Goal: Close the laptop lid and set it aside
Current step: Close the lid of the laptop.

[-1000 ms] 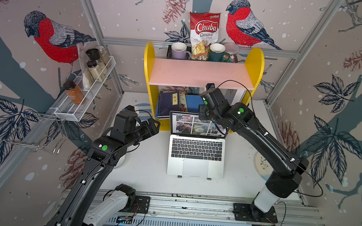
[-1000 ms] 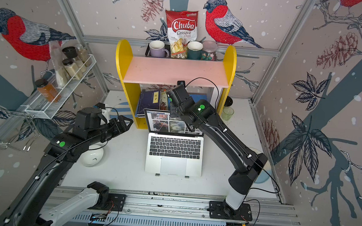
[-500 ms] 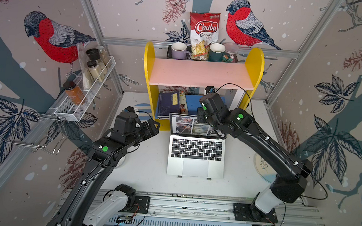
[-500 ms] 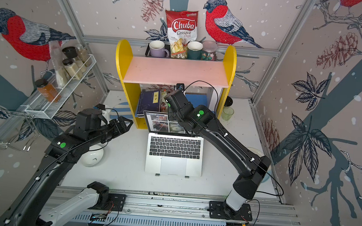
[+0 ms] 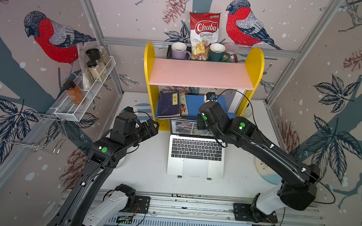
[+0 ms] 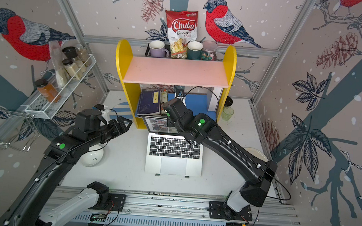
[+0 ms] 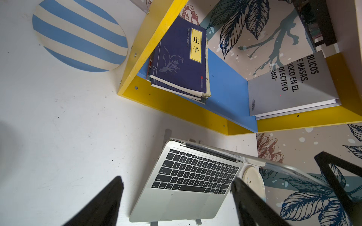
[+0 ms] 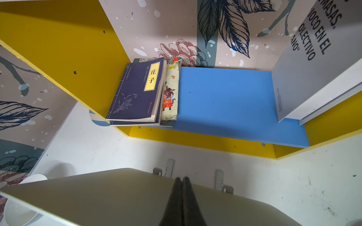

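The silver laptop (image 5: 196, 161) (image 6: 173, 160) sits mid-table with its black keyboard showing. Its lid (image 5: 185, 127) (image 6: 159, 125) leans forward over the keys, the screen lit. In the right wrist view my right gripper (image 8: 182, 179) is shut, and its closed fingertips lie against the plain back of the lid (image 8: 117, 195). In both top views the right wrist covers those fingers. My left gripper (image 5: 153, 126) (image 7: 177, 181) hangs open to the left of the laptop (image 7: 182, 203), holding nothing; the lid (image 7: 274, 165) shows there edge-on.
A yellow shelf with a pink board (image 5: 201, 74) stands right behind the laptop, with books (image 8: 137, 92) on its blue floor. A folding stand (image 5: 179, 176) lies under the laptop. A white bowl (image 6: 91, 158), a striped plate (image 7: 78, 37), a pale plate (image 5: 264, 170) and a green glass (image 6: 227, 113) surround it.
The lid has tipped further forward over the keyboard, and the right wrist has come forward with it. The left arm has not moved.
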